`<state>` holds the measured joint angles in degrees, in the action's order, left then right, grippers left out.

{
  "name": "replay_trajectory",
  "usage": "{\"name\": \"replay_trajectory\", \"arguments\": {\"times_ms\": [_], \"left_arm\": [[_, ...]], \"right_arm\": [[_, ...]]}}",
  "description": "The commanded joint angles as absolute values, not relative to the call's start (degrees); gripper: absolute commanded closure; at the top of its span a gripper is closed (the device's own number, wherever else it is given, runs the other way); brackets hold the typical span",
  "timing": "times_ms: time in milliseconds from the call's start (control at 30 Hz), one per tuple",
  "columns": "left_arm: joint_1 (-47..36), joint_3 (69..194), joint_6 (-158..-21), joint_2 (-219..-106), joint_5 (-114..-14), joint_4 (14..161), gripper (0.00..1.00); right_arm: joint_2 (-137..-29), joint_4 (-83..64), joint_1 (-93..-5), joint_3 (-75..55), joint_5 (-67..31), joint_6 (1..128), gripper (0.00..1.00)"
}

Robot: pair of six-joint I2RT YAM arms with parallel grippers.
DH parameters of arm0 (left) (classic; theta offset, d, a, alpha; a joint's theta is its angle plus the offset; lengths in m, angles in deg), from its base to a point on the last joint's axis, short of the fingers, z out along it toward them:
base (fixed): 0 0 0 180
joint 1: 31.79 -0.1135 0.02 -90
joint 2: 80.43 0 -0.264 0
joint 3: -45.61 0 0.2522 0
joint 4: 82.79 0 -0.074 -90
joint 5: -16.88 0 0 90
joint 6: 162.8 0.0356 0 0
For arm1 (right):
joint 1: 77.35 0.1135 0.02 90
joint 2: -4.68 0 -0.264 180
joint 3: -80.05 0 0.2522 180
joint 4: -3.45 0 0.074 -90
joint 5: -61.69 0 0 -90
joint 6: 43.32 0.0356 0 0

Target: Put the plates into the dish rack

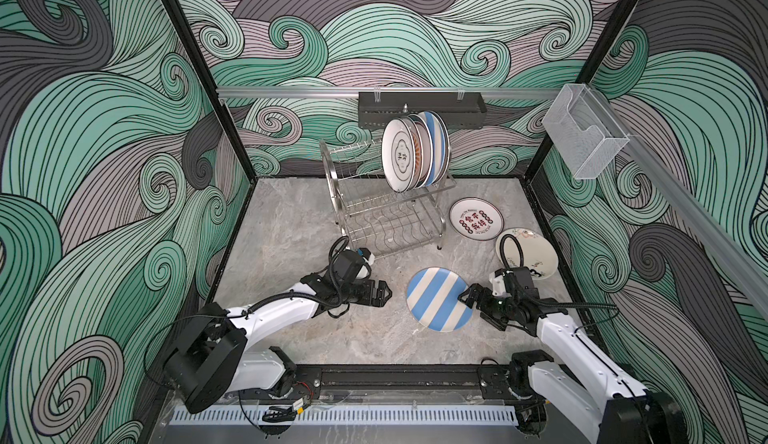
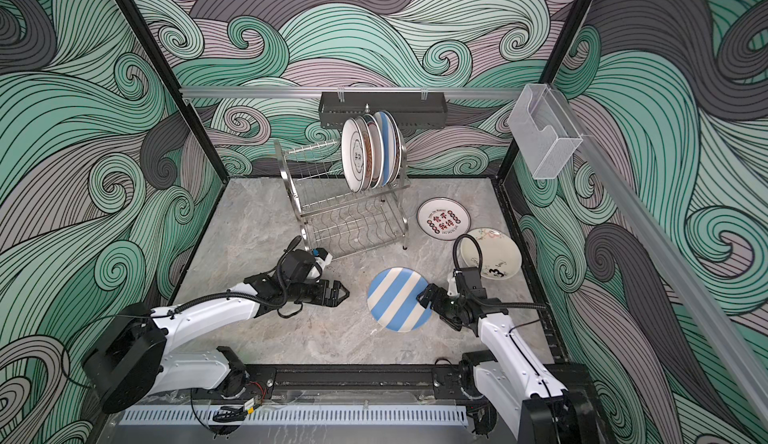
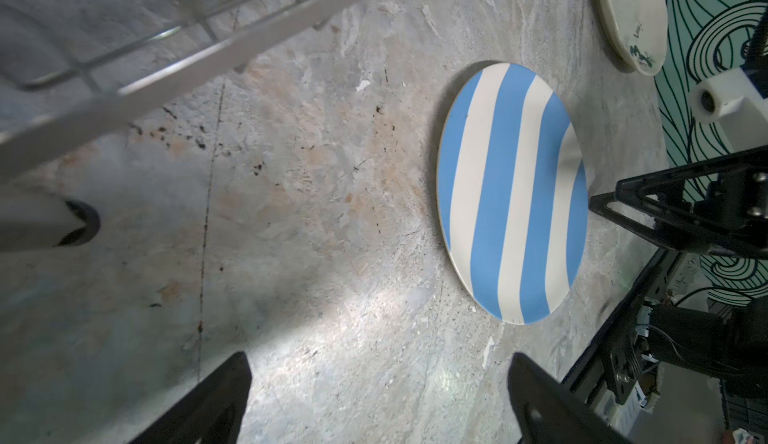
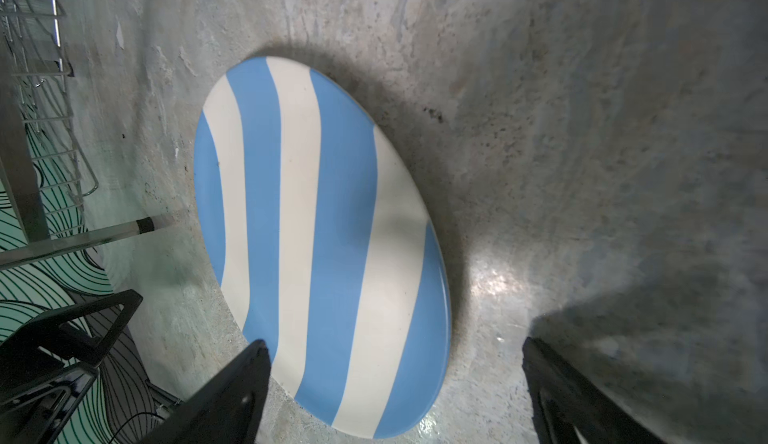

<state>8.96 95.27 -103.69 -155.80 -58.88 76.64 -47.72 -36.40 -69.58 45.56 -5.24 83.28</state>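
Note:
A blue-white striped plate lies flat on the marble table, front centre. My right gripper is open at its right rim, one finger over the rim and the other off over the table, gripping nothing. My left gripper hovers open and empty a short way left of that plate. The dish rack stands behind, with several plates upright on its top tier. A red-black character plate and a cream plate lie right of the rack.
A black perforated tray hangs on the back wall rail. A silver mesh box is fixed to the right wall. The rack's foot stands close to the striped plate. The right arm's cable loops over the cream plate.

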Motion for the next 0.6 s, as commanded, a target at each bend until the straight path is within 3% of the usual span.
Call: {"name": "replay_trajectory", "arguments": {"times_ms": [0, 567], "left_arm": [[11.0, 98.8, -103.0, -158.6, -60.1, 77.7, 0.01], [18.1, 112.7, -101.1, -177.7, -61.6, 75.9, 0.01]], "right_arm": [[-47.9, -33.5, -69.8, 46.9, -3.7, 83.2, 0.07], [-48.2, -27.5, -71.6, 50.8, -4.3, 82.8, 0.18]]}}
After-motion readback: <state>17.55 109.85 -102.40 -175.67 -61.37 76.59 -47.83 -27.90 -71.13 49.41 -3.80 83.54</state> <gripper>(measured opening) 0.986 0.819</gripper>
